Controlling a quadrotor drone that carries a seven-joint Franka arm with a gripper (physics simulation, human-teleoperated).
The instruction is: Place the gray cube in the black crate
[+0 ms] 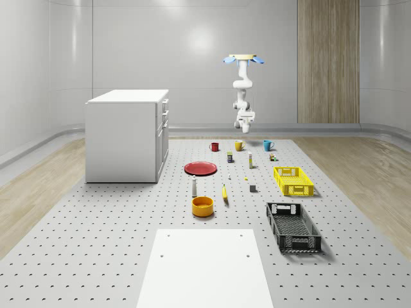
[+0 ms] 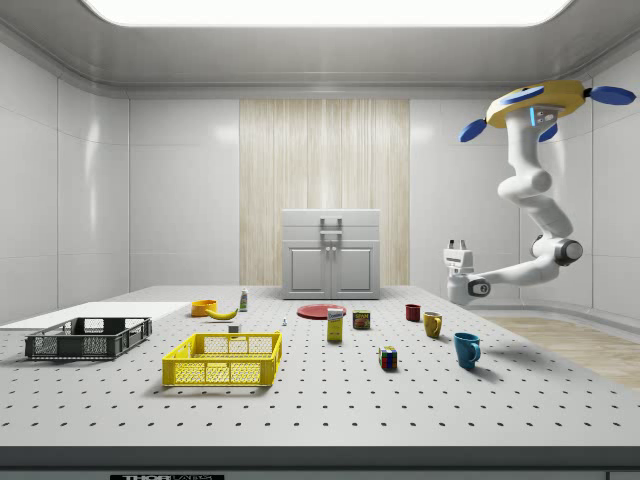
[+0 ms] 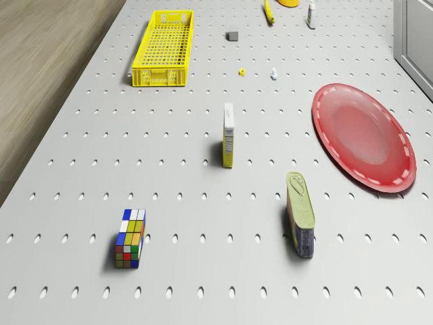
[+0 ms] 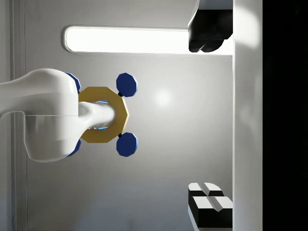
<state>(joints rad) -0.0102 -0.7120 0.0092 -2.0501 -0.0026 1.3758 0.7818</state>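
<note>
**Approach not begun: cube far from gripper, toward the crates**

The drone (image 1: 243, 59) hovers high over the far end of the perforated table (image 1: 115, 244), above the row of mugs. The arm hangs below it and folds so that the gripper (image 2: 458, 244) points upward, toward the ceiling rather than the table. In the wrist view the two fingertips (image 4: 209, 33) stand wide apart with nothing between them: gripper open, empty.

The gray cube (image 1: 253, 188) sits on the table, well apart from the gripper, nearer the whole-scene camera and far lower. It lies just beside the yellow crate (image 1: 293, 180), on the crate's left in the whole-scene view. The black crate (image 1: 293, 226) lies further along the same line, nearer the camera again. So cube and goal both lie the same way from the drone.

The cube is small, plain dark gray, sharp-edged, resting flat and alone; in the drone view (image 3: 233, 35) nothing touches it. No long axis, so judged graspable from either pair of faces. The wrist must first turn downward.
</note>
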